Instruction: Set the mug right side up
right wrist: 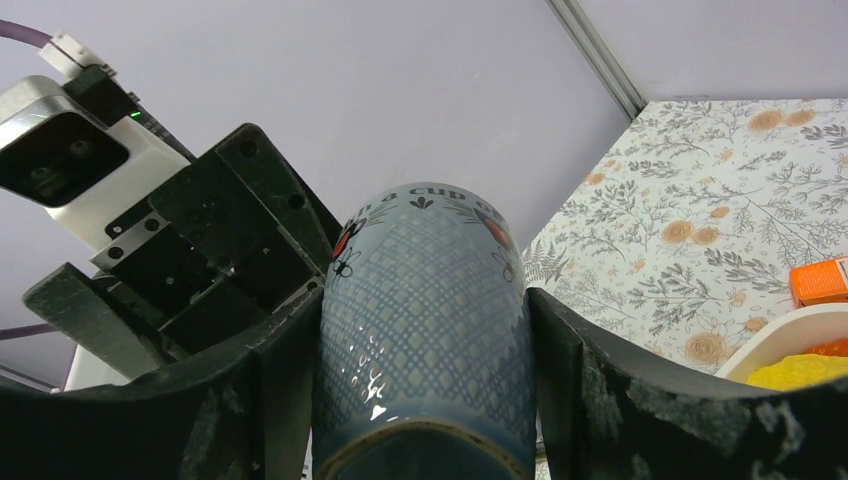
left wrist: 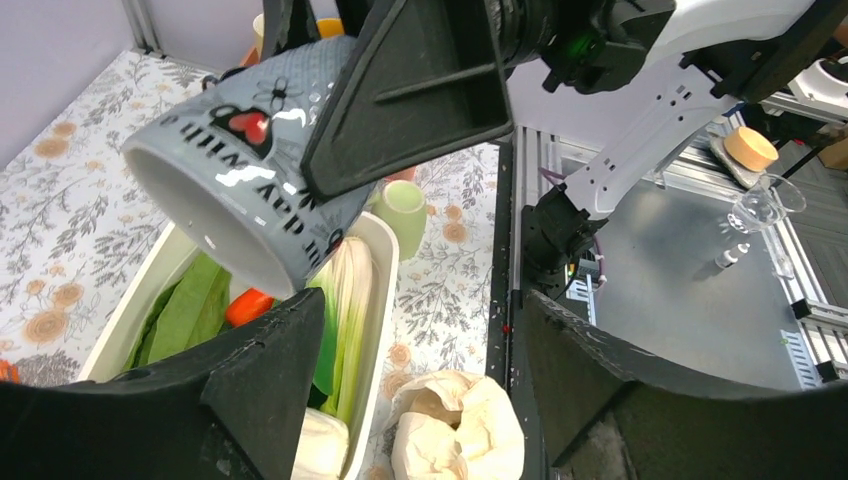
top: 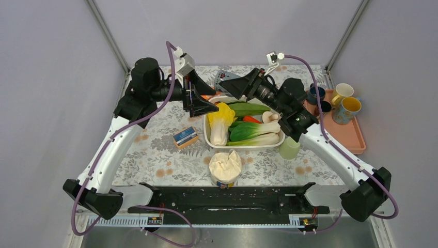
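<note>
The blue-grey mug, with a diamond pattern, lettering and a red heart, is held in the air between the fingers of my right gripper, which is shut on its sides. In the left wrist view the mug is tilted with its open mouth facing down and left, above the vegetable tub. In the top view only a bit of it shows at the back centre, ahead of the right gripper. My left gripper is open and empty, just below and beside the mug, and also shows in the top view.
A white tub of greens, a carrot and mushrooms sits at table centre. A pale green cup stands to its right, a small box to its left, and a cream crumpled wrap in a cup in front. A pink tray holds yellow mugs.
</note>
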{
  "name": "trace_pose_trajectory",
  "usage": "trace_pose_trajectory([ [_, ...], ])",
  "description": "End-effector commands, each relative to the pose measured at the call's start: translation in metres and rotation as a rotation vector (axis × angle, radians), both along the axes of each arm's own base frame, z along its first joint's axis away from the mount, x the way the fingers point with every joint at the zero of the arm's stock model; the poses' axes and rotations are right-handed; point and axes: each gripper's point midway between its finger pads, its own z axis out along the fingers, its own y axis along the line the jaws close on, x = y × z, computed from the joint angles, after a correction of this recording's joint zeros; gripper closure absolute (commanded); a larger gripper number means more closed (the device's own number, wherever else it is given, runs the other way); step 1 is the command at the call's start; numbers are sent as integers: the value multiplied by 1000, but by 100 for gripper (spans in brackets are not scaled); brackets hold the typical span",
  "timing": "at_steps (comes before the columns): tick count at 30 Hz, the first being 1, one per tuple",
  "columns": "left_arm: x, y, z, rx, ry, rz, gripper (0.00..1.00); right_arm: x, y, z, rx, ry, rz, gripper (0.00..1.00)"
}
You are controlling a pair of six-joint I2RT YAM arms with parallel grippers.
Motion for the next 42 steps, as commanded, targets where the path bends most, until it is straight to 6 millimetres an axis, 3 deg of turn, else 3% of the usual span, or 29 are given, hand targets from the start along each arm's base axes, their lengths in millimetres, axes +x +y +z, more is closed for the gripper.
trace_pose_trajectory([
  [1,10,11,23,-2,-122,68,25,-28,-11,51,102,-135,18,100],
  [6,15,21,34,-12,-138,79,24,-32,-16,54,106,-147,7,100],
  [17,3,1,30,-27,-123,-11,25,-41,7,60,129,-141,98,100],
  [24,-1,-4,24,-22,-123,-51,43,-46,20,64,184,-123,156,100],
  [28,-4,-7,24,-24,-120,-71,58,-48,28,69,233,-118,189,100],
  [29,-5,-7,23,-25,-119,-79,64,-49,29,71,244,-118,195,100],
  [32,-10,-6,23,-27,-130,-100,96,-51,32,74,257,-121,206,100],
  [33,-11,-5,23,-26,-132,-96,100,-50,33,73,253,-119,206,100],
  [36,-8,-3,17,-1,-162,-73,100,-46,35,65,228,-101,193,100],
  [37,-7,-2,14,10,-165,-64,100,-44,35,60,212,-95,182,90],
  [38,-5,-1,10,23,-168,-53,100,-42,35,56,195,-91,167,71],
  [41,5,4,-3,76,-184,4,100,-32,30,38,126,-84,96,32],
  [42,8,6,-9,103,-200,21,100,-29,27,32,93,-88,64,14],
])
